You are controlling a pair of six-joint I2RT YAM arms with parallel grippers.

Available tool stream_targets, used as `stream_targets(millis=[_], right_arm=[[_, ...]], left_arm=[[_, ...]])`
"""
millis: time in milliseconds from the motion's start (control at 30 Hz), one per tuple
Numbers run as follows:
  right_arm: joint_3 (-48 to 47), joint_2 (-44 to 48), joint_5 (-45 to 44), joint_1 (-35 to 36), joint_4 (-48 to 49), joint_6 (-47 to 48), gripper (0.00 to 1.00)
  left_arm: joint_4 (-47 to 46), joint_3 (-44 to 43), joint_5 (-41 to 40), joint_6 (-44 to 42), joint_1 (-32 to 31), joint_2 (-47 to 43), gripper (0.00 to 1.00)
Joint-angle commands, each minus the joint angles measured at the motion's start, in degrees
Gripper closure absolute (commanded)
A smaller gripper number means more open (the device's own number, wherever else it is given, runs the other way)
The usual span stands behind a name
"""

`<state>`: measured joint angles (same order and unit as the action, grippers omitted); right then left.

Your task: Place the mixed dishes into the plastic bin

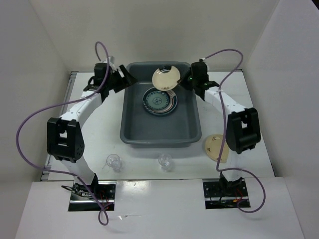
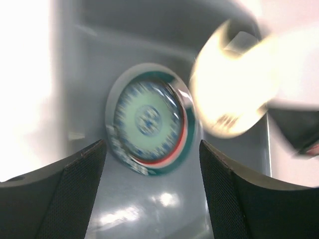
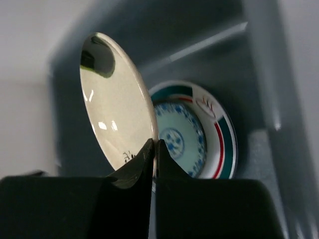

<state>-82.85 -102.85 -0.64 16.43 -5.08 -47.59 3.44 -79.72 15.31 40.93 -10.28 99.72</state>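
Tan plate [image 1: 167, 78] clamped edge-on in right gripper [image 3: 155, 149] over grey bin [image 1: 159, 128]; left gripper [image 2: 152, 152] wide open, holding nothing.

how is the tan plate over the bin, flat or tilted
Tilted: the right hand pinches the tan plate by its rim, above the patterned plate in the bin.
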Motion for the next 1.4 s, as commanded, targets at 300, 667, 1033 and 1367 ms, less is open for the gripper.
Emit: stream_targets(millis=[300, 667, 1033, 1367], right_arm=[[-13.7, -13.2, 5.7, 6.3, -15.5, 8.4, 0.99], [-11.6, 1.0, -1.3, 6.3, -21.7, 13.1, 0.22], [11.7, 24.5, -3.2, -13.9, -29.3, 10.6, 0.26], [14.6, 18.5, -3.7, -23.2, -41.4, 10.7, 0.31]], left_arm=[[-3.6, 3.4, 0.9, 2.0, 6.8, -6.7, 0.18], [-3.6, 4.6, 0.4, 2.0, 6.8, -6.7, 0.18], [-4.7, 6.8, 0.4, 2.5, 6.8, -7.3, 0.18], [-4.7, 7.3, 0.9, 3.5, 6.8, -6.7, 0.18]])
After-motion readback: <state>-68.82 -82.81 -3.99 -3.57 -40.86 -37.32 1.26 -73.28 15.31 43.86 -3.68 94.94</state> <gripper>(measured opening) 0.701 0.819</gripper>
